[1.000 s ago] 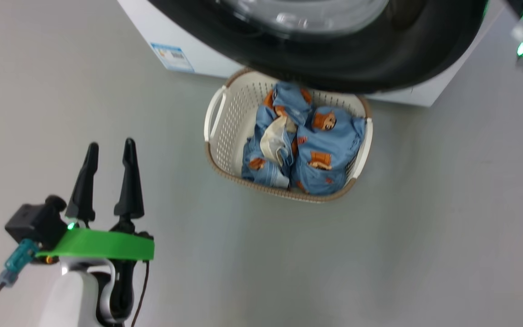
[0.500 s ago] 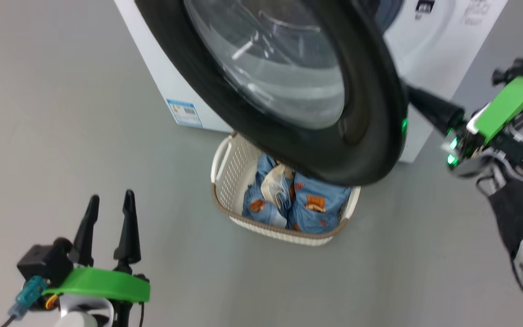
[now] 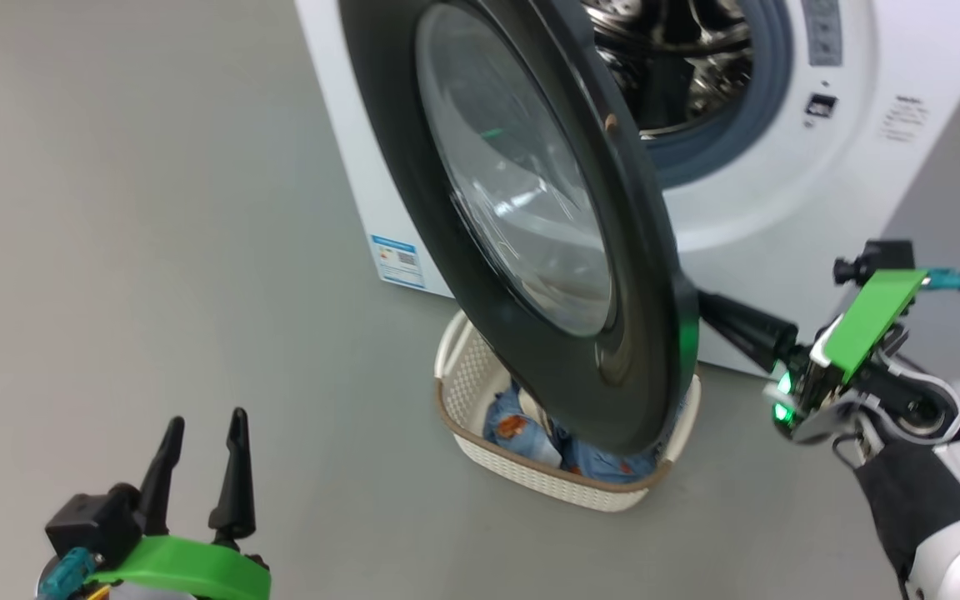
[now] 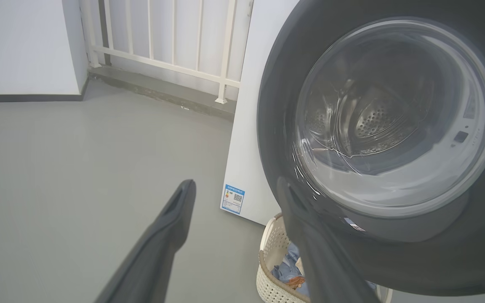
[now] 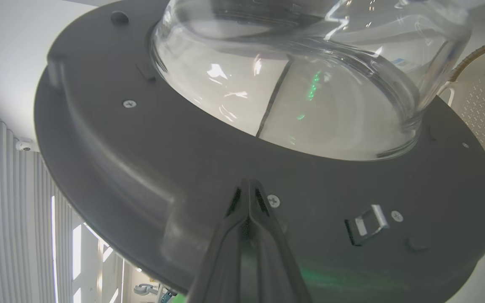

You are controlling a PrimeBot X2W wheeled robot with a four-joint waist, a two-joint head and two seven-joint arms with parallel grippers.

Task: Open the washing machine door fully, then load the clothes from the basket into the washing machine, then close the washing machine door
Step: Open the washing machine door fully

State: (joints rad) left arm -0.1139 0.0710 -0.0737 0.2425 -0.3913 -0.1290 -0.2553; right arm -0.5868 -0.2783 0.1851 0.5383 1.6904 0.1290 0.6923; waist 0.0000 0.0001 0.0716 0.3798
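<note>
- The floor [image 3: 155,208] is flat and grey. A white wall [image 4: 19,42] and a white railing [image 4: 162,42] stand behind it.
- One white washer [image 3: 780,192] sits on the floor, and its steel drum [image 3: 680,50] shows.
- One black door [image 3: 522,200] with a glass bowl is swung out.
- One basket [image 3: 547,483] sits on the floor by the washer's front, under the door's low edge.
- Blue clothes [image 3: 513,421] lie in the basket. I cannot tell how many.
- There are two grippers. The left gripper [image 3: 206,417] is open over the floor. The right gripper [image 5: 249,187] is closed, with its tips on the door's inner side.

A home laundry corner: washing machine [image 3: 780,208], grey floor [image 3: 155,250], white railing [image 4: 162,65].
</note>
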